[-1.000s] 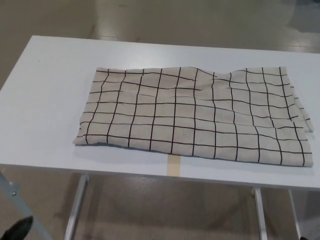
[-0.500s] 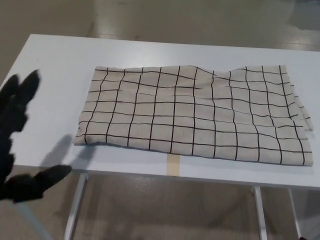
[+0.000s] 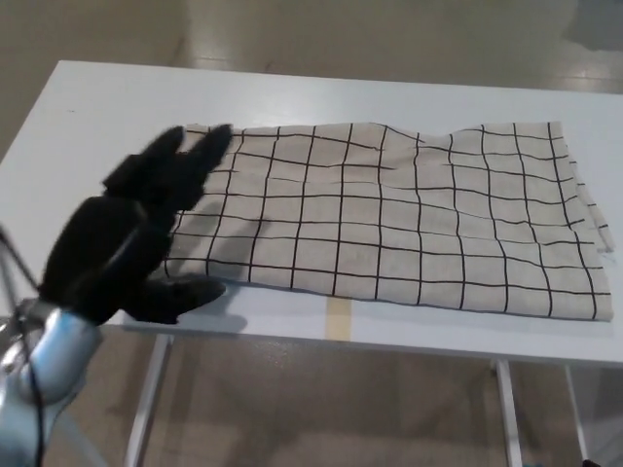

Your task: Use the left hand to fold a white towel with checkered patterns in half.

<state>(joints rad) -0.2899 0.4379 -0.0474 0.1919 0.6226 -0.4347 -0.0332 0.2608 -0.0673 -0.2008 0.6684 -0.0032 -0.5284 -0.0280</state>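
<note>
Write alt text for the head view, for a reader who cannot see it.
A robot's black left hand, fingers apart and holding nothing, hovers over the left end of a white towel with a black checkered pattern. The towel lies spread and slightly rumpled on a white table. A strip of tan tape shows at the table's near edge; the right hand is out of view.

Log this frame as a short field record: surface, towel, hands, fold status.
surface: white table
towel: checkered towel, spread flat with some wrinkles, reaching the table's right side
left hand: left hand open, fingers apart, over the towel's left edge, holding nothing
right hand: not in view
other: tan tape strip at the table's front edge
fold status: not yet begun
</note>
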